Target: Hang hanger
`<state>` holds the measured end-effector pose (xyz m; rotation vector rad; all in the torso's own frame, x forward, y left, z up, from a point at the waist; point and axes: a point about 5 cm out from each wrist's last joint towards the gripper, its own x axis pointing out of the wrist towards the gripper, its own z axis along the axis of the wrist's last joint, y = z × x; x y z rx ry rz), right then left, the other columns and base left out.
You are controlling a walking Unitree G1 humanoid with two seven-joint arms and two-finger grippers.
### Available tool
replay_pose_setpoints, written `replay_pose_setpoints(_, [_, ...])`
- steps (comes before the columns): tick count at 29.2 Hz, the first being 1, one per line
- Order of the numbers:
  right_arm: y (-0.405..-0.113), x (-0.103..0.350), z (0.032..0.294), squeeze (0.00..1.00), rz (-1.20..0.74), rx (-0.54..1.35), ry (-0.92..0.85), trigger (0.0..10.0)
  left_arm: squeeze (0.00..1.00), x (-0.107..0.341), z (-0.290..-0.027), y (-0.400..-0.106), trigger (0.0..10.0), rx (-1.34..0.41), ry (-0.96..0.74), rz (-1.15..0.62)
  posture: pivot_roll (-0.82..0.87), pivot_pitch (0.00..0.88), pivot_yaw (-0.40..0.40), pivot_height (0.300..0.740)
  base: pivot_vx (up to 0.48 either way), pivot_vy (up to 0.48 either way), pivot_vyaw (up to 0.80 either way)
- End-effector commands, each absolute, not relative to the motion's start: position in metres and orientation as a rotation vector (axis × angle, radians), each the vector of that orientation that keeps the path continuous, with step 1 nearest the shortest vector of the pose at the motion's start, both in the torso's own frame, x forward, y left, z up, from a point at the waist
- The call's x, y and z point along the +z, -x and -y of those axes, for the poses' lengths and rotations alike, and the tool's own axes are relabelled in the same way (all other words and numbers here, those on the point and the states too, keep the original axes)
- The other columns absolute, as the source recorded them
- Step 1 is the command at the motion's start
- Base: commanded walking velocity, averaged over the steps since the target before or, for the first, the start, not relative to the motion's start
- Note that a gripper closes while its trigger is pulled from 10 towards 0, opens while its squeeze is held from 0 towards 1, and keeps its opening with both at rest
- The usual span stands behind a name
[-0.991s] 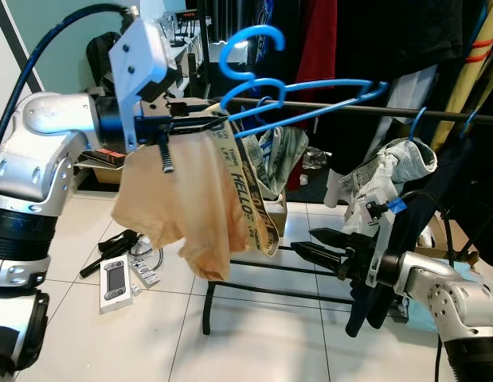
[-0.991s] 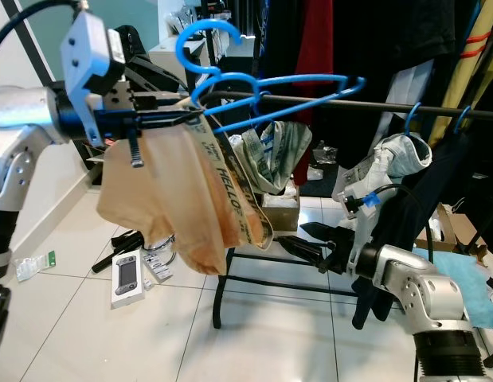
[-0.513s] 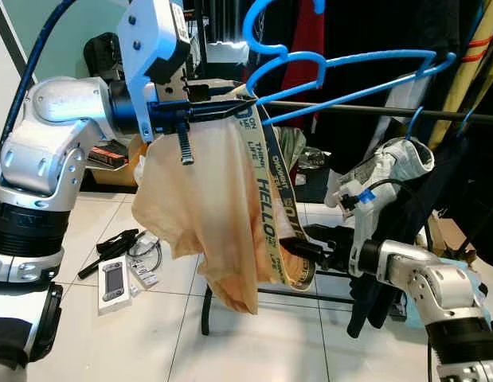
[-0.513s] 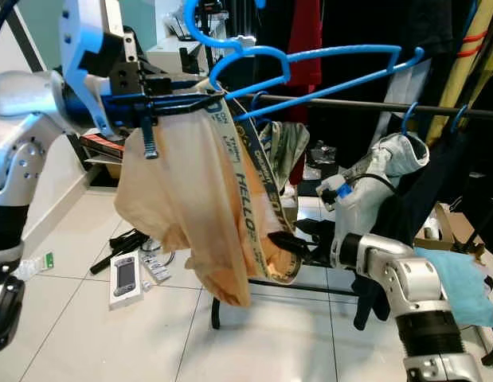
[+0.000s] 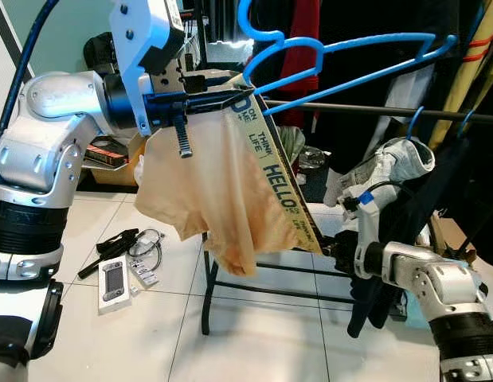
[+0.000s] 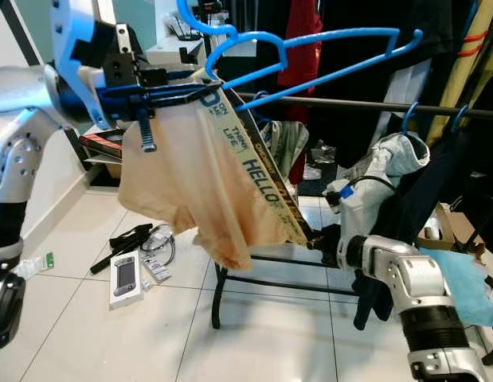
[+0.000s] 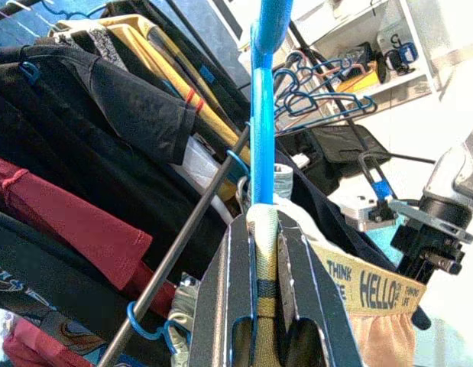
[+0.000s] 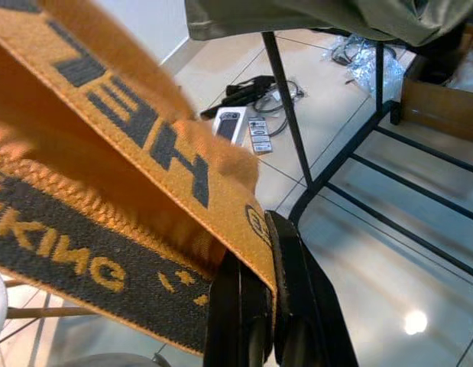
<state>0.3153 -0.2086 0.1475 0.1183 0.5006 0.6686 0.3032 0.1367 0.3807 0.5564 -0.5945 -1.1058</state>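
Left claw (image 5: 200,97) grips hanger (image 5: 342,60) above rail (image 5: 389,111); right claw (image 5: 330,247) pinches waistband (image 5: 282,187); next: stretch waistband toward hanger's free end

Glossy white tiled floor (image 5: 254,350) beneath a black metal clothes rack (image 5: 254,298); dark horizontal rail (image 5: 389,111) carrying black and red garments (image 5: 306,48); pale teal wall (image 5: 63,32) behind.
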Motion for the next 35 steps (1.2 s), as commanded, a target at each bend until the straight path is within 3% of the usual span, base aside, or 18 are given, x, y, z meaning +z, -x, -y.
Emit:
replay_pose_setpoints(1, [-0.316, 0.149, 0.213, 0.00, -0.510, 0.645, -0.130, 0.0, 0.00, 0.385, -0.144, -0.303, 10.0, -1.067, -0.586, 0.603, -0.08, 0.000, 0.026, 0.740, 0.000, 0.000, 0.00])
replay_pose_setpoints(10, [-0.325, 0.180, 0.237, 0.00, -0.372, 0.572, -0.301, 0.0, 0.00, 0.350, -0.149, -0.302, 10.0, -1.129, -0.676, 0.524, -0.08, 0.000, 0.027, 0.740, 0.000, 0.000, 0.00])
replay_pose_setpoints(11, [-0.334, 0.205, 0.252, 0.00, -0.238, 0.506, -0.404, 0.0, 0.00, 0.328, -0.152, -0.298, 10.0, -1.186, -0.700, 0.460, -0.08, 0.000, 0.027, 0.740, 0.000, 0.000, 0.00])
replay_pose_setpoints(16, [-0.344, 0.246, 0.273, 0.00, -0.037, 0.413, -0.542, 0.0, 0.00, 0.283, -0.167, -0.297, 10.0, -1.210, -0.801, 0.291, -0.08, 0.000, 0.023, 0.740, 0.000, 0.000, 0.00])
replay_pose_setpoints(28, [-0.349, 0.255, 0.270, 0.00, -0.033, 0.391, -0.548, 0.0, 0.00, 0.269, -0.176, -0.297, 10.0, -1.156, -0.819, 0.256, -0.07, 0.000, 0.015, 0.740, 0.000, 0.000, 0.00])
replay_pose_setpoints(35, [-0.351, 0.245, 0.264, 0.00, -0.101, 0.392, -0.538, 0.0, 0.00, 0.275, -0.173, -0.301, 10.0, -1.071, -0.779, 0.338, -0.08, 0.000, 0.014, 0.740, 0.000, 0.000, 0.00])
